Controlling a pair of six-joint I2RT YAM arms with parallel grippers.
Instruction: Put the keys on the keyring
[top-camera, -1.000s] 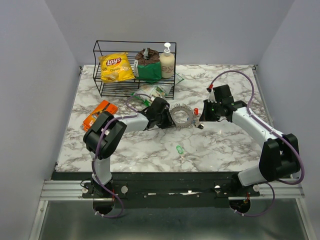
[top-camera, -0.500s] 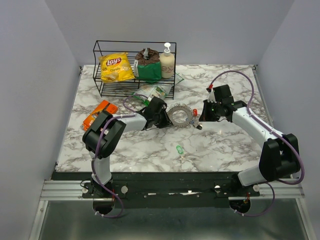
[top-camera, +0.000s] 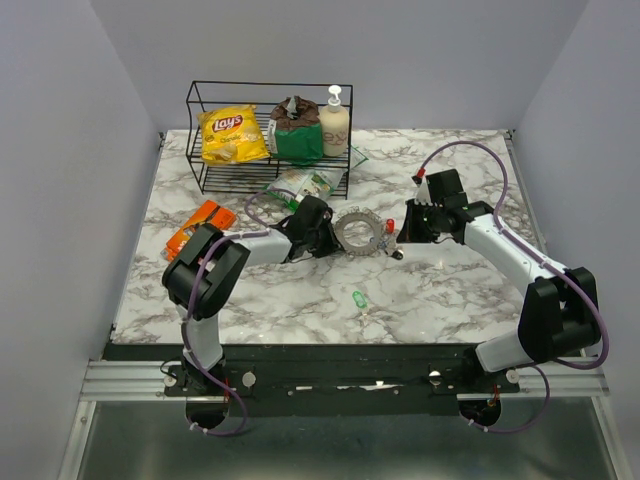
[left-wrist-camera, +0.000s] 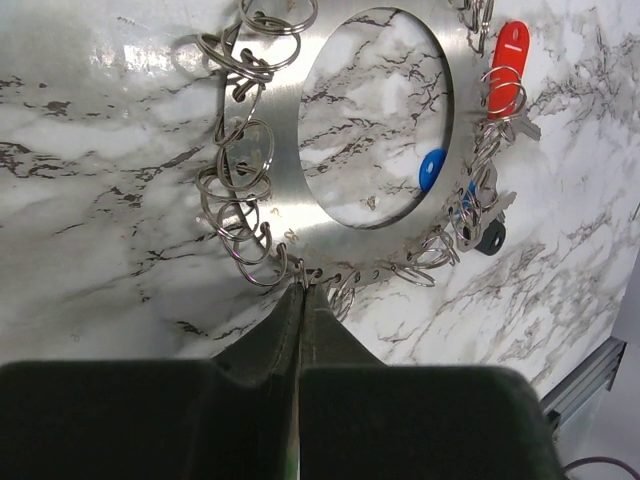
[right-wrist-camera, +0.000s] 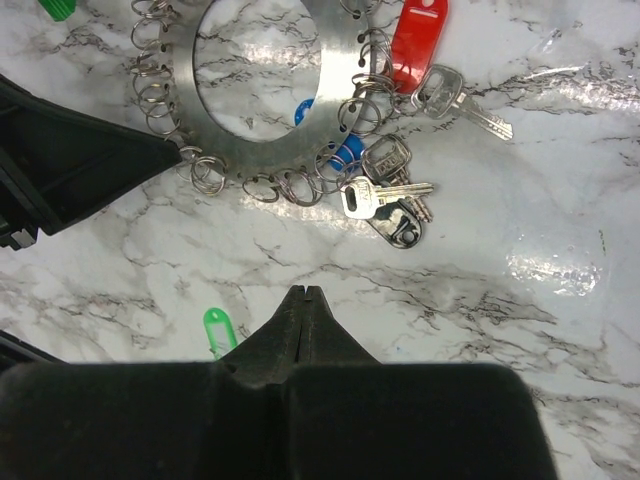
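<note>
The keyring (top-camera: 358, 231) is a flat metal disc with a big round hole and several split rings along its rim, lying on the marble table. It also shows in the left wrist view (left-wrist-camera: 290, 190) and the right wrist view (right-wrist-camera: 330, 90). A red-headed key (right-wrist-camera: 418, 40), a blue-headed key (right-wrist-camera: 345, 155) and plain metal keys hang on its rings. A green-headed key (top-camera: 358, 299) lies loose nearer the front, also in the right wrist view (right-wrist-camera: 218, 328). My left gripper (left-wrist-camera: 303, 285) is shut on the keyring's rim. My right gripper (right-wrist-camera: 305, 292) is shut and empty, just short of the key bunch.
A black wire rack (top-camera: 196, 140) at the back holds a yellow chips bag (top-camera: 231, 134), a green pouch (top-camera: 298, 128) and a soap bottle (top-camera: 334, 120). An orange flat packet (top-camera: 190, 232) lies left of the left arm. A clear snack packet (top-camera: 300, 183) lies before the rack.
My left gripper has drawn slightly left and back, and the keyring has shifted a little with it. My right gripper has hardly moved.
</note>
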